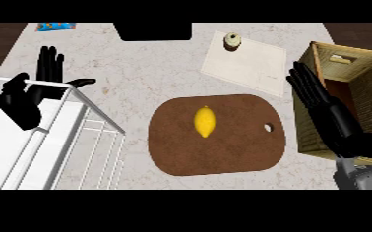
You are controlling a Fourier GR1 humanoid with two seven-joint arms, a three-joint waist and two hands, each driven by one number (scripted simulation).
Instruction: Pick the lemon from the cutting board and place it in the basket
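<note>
While lemon (pixel 205 121) lies untouched mid cutting board (pixel 218 152), right robot hand (pixel 320 103), fingers spread, should descend centred, clasp across its narrow width; basket (pixel 341 73) adjacent.

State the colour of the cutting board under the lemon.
Dark brown, seen in the head view: the cutting board beneath the yellow lemon.

Counting outward from the one brown cutting board (pixel 218 147): one yellow lemon (pixel 205 122) lies on it. One pale mat (pixel 247 69) lies beyond the board, with one small round cupcake (pixel 232 40) on its far corner. One woven basket (pixel 327 73) stands right of the board. One white wire rack (pixel 73 142) stands left of it. One blue packet (pixel 56 26) lies far off, beyond the rack. Two black hands show, the left hand (pixel 29 98) by the rack and the right hand (pixel 323 110) by the basket.
</note>
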